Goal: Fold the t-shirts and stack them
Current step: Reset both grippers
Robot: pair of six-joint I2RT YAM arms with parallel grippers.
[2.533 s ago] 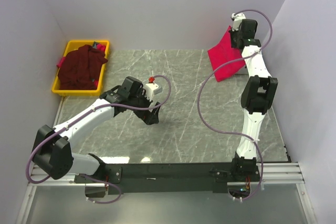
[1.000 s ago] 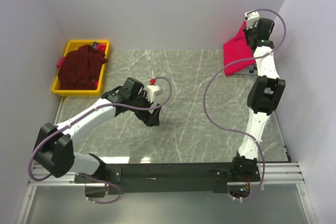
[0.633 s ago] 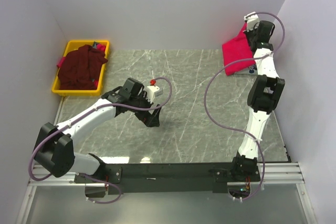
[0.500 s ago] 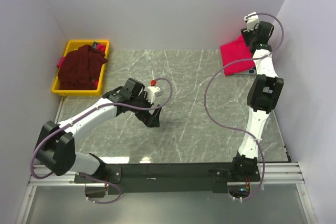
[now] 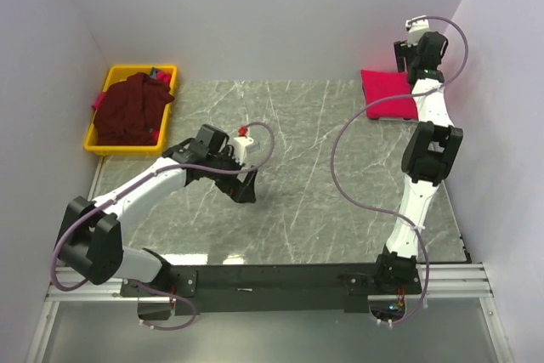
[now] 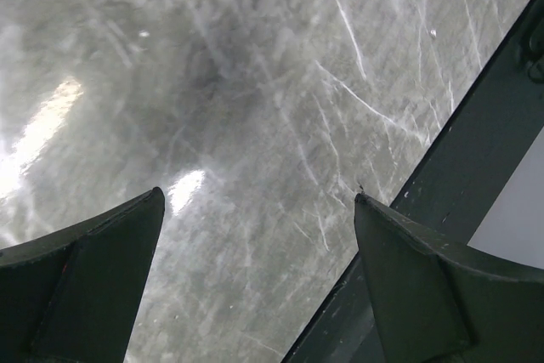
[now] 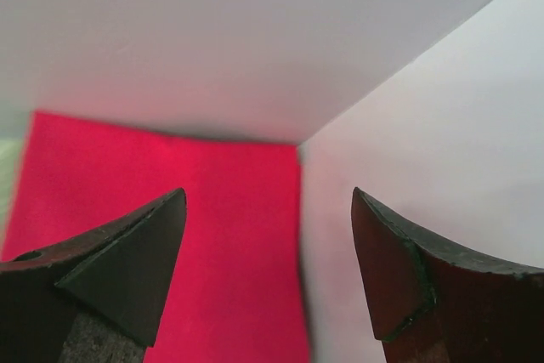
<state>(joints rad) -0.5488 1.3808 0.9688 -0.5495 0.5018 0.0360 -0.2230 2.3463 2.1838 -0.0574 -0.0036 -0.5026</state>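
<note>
The bright red t-shirt [image 5: 388,93] lies folded flat at the table's back right corner, and fills the lower left of the right wrist view [image 7: 127,167]. My right gripper [image 5: 409,63] hovers well above its far right edge by the wall, open [image 7: 268,197], with nothing between the fingers. The dark maroon t-shirt [image 5: 129,108] is heaped in the yellow bin [image 5: 95,147] at the back left. My left gripper [image 5: 246,188] hangs open [image 6: 259,197] over bare marble near the table's middle, holding nothing.
White walls close in the table at the back and both sides; the right gripper is near the back right wall corner [image 7: 299,144]. A black frame rail [image 6: 476,125] runs along the table's near edge. Purple cables loop over both arms.
The right gripper carried the red t-shirt to the back right corner, opened and let it go; the shirt now lies flat. The left arm barely shifted.
</note>
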